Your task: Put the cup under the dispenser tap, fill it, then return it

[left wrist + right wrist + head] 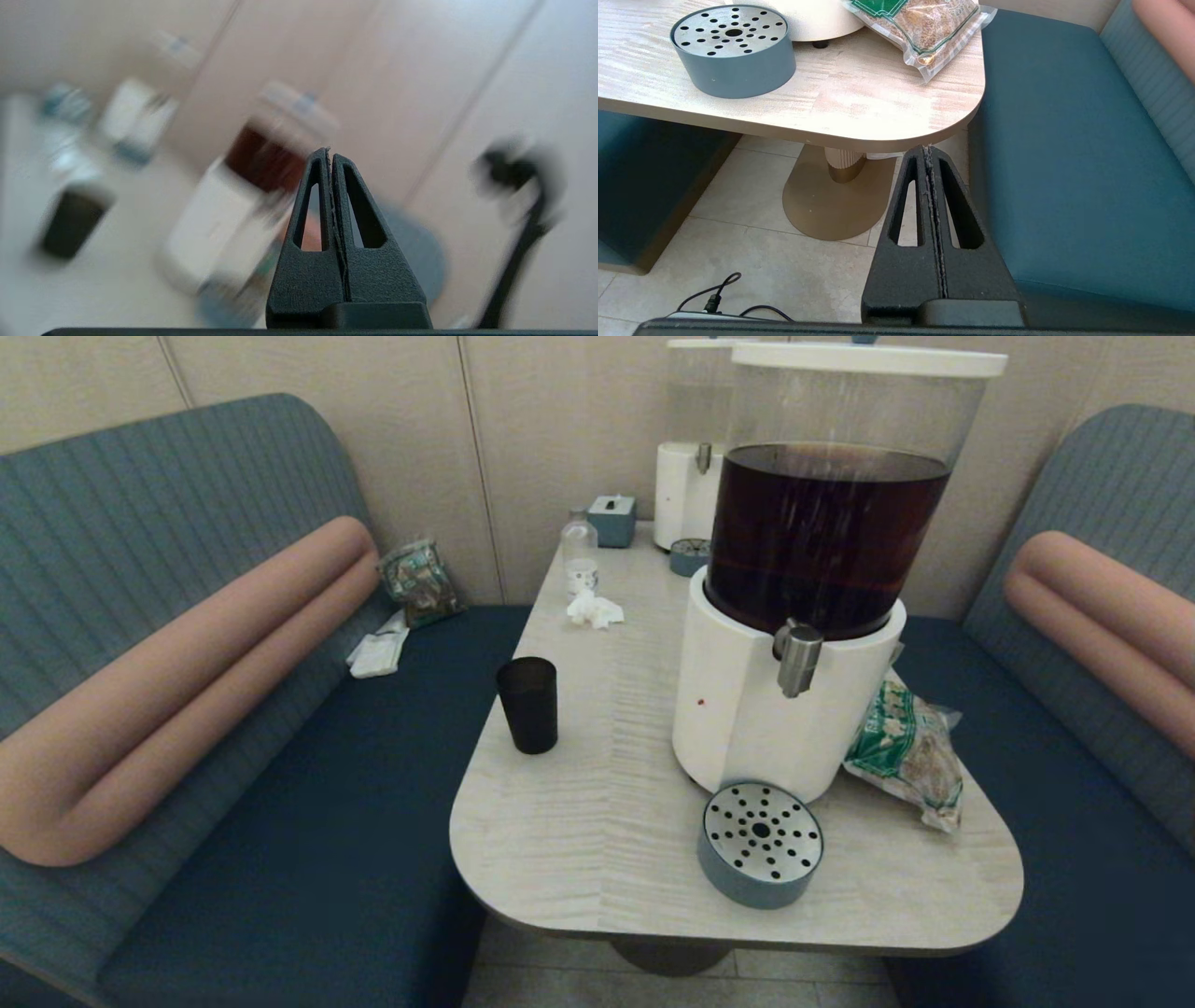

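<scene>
Both claws of mine are pinched tight with nothing in them. Left gripper has its fingers pressed flat together, up in the air and looking across at the table from a ways off, and that view is pretty smeared. Right gripper is squeezed together the same way, hanging low off the near right corner of the table, above the tile floor beside the blue bench seat. Neither arm shows up in the head view.

So the cup is standing upright on the left side of the table, close to that edge, well apart from everything else. It also shows as a dark blur in my left wrist view.

Over on the right stands the big dispenser with its tank of dark brown drink. Its dispenser tap sticks out of the white base toward the near side. Under it, on the near edge, sits a round drip tray with a perforated steel top, just touching the base or close to it.

A green snack bag lies right of the dispenser. Farther back: a small clear bottle, a crumpled tissue and a second dispenser with a colourless tank.
</scene>
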{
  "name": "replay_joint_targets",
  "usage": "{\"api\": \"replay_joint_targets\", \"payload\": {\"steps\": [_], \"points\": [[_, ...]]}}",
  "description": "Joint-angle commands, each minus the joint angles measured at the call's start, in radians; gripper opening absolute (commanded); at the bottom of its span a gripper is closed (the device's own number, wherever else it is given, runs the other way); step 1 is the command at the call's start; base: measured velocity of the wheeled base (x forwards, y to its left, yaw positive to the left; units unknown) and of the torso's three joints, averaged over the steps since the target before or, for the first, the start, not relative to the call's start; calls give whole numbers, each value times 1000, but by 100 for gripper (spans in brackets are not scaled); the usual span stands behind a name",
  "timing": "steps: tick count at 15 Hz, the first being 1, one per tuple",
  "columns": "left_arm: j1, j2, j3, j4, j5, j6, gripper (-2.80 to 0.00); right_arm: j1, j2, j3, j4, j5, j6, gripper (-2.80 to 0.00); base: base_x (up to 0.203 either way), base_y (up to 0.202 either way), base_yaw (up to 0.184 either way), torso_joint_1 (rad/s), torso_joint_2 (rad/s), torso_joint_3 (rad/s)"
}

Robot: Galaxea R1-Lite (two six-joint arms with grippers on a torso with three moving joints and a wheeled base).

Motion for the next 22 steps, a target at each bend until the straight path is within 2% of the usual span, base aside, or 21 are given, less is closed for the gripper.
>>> {"api": "replay_joint_targets", "payload": {"steps": [1, 3, 4, 6, 8, 10, 12, 13, 14, 17, 22], "points": [[-19, -158, 89, 77, -16, 189, -280, -1, 0, -1, -1, 1, -1, -280, 0, 0, 0, 0, 0, 0], [-20, -229, 120, 215, -12, 463, -280, 0, 0, 1, -1, 1, -1, -280, 0, 0, 0, 0, 0, 0], [-21, -235, 136, 271, 18, 582, -280, 0, 0, 1, -1, 1, -2, -280, 0, 0, 0, 0, 0, 0], [-21, -239, 163, 438, 89, 716, -280, 0, 0, -1, -1, 1, 0, -280, 0, 0, 0, 0, 0, 0], [-21, -240, 169, 579, 224, 796, -280, 0, 0, 0, -1, 1, 0, -280, 0, 0, 0, 0, 0, 0], [-21, -240, 168, 673, 331, 846, -280, 0, 0, -1, -1, 1, -1, -280, 0, 0, 0, 0, 0, 0], [-21, -239, 168, 760, 432, 867, -280, 0, 0, 0, -1, 1, 0, -280, 0, 0, 0, 0, 0, 0], [-21, -239, 167, 812, 446, 865, -280, 0, 0, -1, -1, 1, 0, -280, 0, 0, 0, 0, 0, 0], [-21, -239, 169, 794, 454, 861, -280, 0, 0, 1, -1, 1, -1, -280, 0, 0, 0, 0, 0, 0], [-19, -237, 154, 836, 455, 868, -280, -1, 0, 1, -1, 1, 0, -280, 0, 0, 0, 0, 0, 0], [-19, -238, 165, 802, 437, 891, -280, 0, 0, 1, -1, 1, 0, -280, 0, 0, 0, 0, 0, 0]]}}
